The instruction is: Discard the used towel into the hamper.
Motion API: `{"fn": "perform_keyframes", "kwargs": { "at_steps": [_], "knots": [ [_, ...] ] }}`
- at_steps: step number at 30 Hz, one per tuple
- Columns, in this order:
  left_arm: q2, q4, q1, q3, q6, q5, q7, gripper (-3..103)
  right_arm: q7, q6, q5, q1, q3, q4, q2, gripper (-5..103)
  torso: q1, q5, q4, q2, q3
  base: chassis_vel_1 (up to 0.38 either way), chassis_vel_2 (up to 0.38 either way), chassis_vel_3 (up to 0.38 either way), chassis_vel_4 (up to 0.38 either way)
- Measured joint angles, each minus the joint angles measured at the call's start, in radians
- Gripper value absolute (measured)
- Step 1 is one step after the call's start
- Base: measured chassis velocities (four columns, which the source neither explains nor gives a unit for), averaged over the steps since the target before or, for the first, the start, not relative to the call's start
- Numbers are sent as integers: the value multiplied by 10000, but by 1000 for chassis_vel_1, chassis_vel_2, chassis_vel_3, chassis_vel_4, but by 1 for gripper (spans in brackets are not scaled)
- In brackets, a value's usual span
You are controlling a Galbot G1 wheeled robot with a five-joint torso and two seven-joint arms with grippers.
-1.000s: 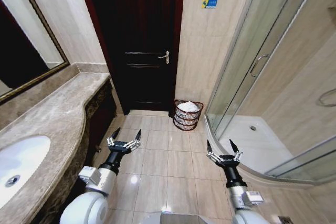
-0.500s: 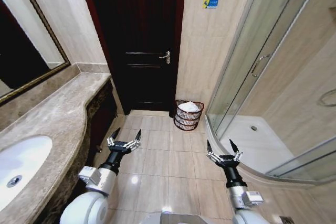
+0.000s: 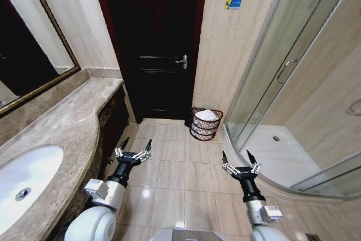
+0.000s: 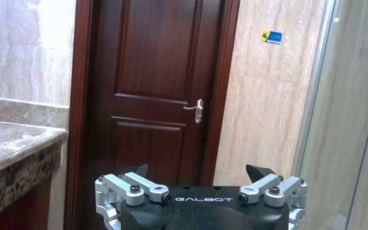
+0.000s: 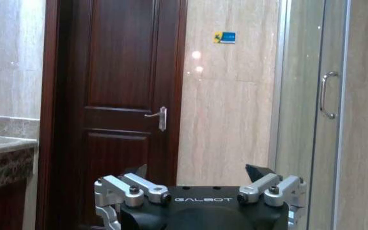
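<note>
- Head view: your left hand (image 3: 133, 149) is held level at about door-handle height, fingers spread wide, holding nothing. Your right hand (image 3: 240, 162) sits level with it on the other side, also wide and empty.
- Head view: the hamper (image 3: 205, 123) stands on the floor at the foot of the beige wall, just beside the dark door (image 3: 152, 49) and near the glass shower enclosure (image 3: 293, 83). It is well apart from both hands.
- Head view: something white and crumpled, probably the towel (image 3: 207, 115), lies inside the hamper at rim level. By how things lie, the discard looks done already.
- Handling, as a judgement: the towel should be soft, light and limp, so pinch a raised fold and expect it to drape. The openwork hamper looks light and may tip or slide on the tile; take it by the thicker rim.
- Head view: the marble worktop (image 3: 62, 122) and sink (image 3: 28, 173) run along your left; no cloth shows on them.
- Left wrist view: left hand (image 4: 199, 173) wide open, facing the door and its handle (image 4: 196, 109). The floor is cut off below.
- Right wrist view: right hand (image 5: 197, 172) wide open, facing door and shower door handle (image 5: 325, 95). How deep the towel sits is hard to make out.
</note>
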Motion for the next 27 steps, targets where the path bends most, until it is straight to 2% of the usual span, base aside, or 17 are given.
{"fn": "perform_keyframes", "kwargs": {
  "at_steps": [27],
  "knots": [
    [1,0,0,0,0,0,0,100,0,0,0,1,0,0,0,100,4,-2,0,0,1,34,-40,-39,39]
  ]
}}
